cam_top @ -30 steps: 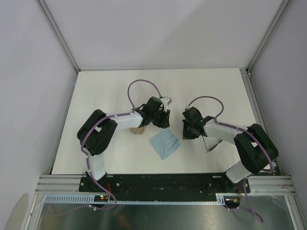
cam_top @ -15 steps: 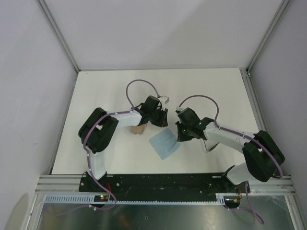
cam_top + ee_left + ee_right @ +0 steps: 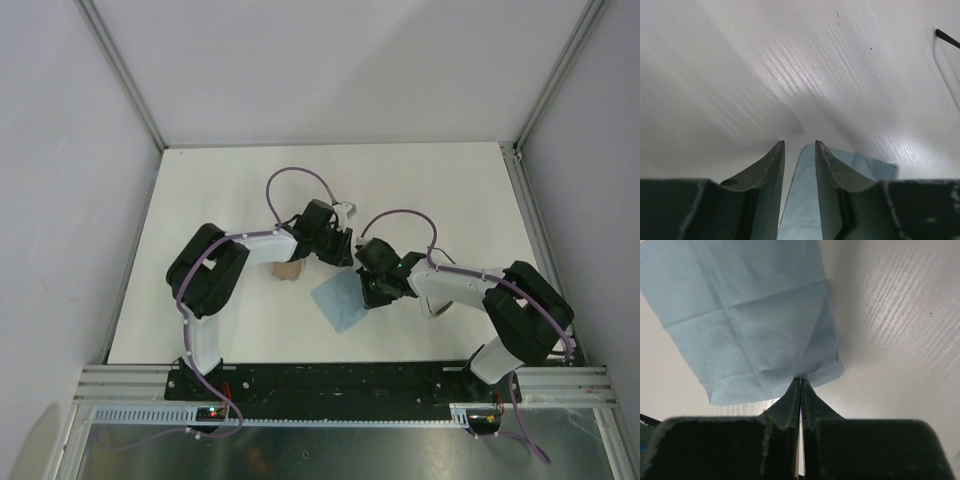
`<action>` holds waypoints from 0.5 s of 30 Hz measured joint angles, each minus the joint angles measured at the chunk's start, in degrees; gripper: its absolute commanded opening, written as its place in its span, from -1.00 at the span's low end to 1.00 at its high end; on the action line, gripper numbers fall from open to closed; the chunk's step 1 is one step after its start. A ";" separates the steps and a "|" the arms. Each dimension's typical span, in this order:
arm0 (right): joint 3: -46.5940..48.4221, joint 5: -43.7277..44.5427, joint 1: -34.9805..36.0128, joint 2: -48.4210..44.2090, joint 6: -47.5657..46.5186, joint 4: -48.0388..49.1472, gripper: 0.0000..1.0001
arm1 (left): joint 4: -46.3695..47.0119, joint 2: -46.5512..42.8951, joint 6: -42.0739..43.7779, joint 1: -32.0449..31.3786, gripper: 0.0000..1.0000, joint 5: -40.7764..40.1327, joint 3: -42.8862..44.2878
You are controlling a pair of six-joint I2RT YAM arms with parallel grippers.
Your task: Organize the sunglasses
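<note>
Right wrist view: right gripper (image 3: 800,381), jaws fully closed, pinches the light blue cloth (image 3: 755,315). Left gripper (image 3: 799,145) is narrowly parted, empty.

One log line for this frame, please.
left hand: open, empty | right hand: shut on blue cloth edge | sunglasses: not held | case: not held

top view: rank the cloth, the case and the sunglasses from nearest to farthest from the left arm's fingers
1. light blue cloth: nearest, its far corner right by the left fingers, mid-table.
2. beige case: next, to their left.
3. sunglasses: farthest, off to the right.
</note>
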 measured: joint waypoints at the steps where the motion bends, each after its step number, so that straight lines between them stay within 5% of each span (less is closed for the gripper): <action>1: -0.02 0.42 0.00 0.31 0.22 0.02 -1.00 | -0.02 0.13 -0.02 0.00 -0.30 0.11 0.15; 15: -4.98 1.20 -6.60 -3.13 1.99 2.60 -1.00 | -0.11 0.81 0.02 0.00 -0.32 0.09 1.01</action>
